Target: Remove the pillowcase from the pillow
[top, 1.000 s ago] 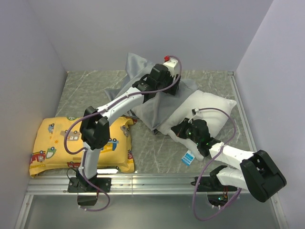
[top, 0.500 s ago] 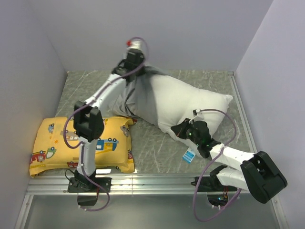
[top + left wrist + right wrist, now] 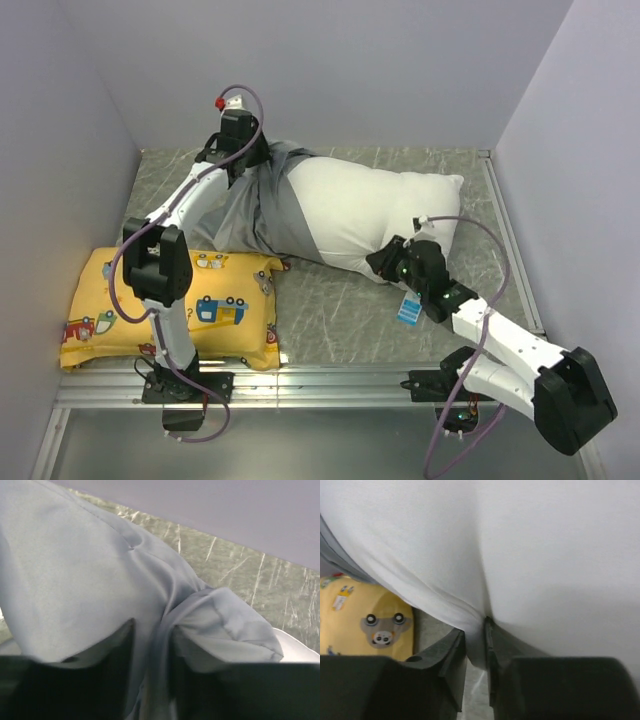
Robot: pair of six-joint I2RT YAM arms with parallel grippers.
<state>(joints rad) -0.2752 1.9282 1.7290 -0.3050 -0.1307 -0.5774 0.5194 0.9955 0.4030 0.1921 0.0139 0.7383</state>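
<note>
The left gripper (image 3: 150, 667) pinches a fold of the grey pillowcase (image 3: 240, 210), which covers only the left end of the white pillow (image 3: 360, 205). The right gripper (image 3: 476, 647) clamps the pillow's near edge. The peel looks nearly finished, and the next move likely calls for pulling the case farther left.

Two pillows, white pillow (image 3: 360, 210) and yellow pillow (image 3: 170, 305); one pillowcase (image 3: 245, 212); one tag (image 3: 408, 310); one table (image 3: 330, 305); two grippers, left gripper (image 3: 152, 667) and right gripper (image 3: 476, 647).

White arm links (image 3: 190, 200), black joints (image 3: 160, 268), purple cables (image 3: 494, 262), red wrist cap (image 3: 219, 102), black right end effector (image 3: 474, 629)
</note>
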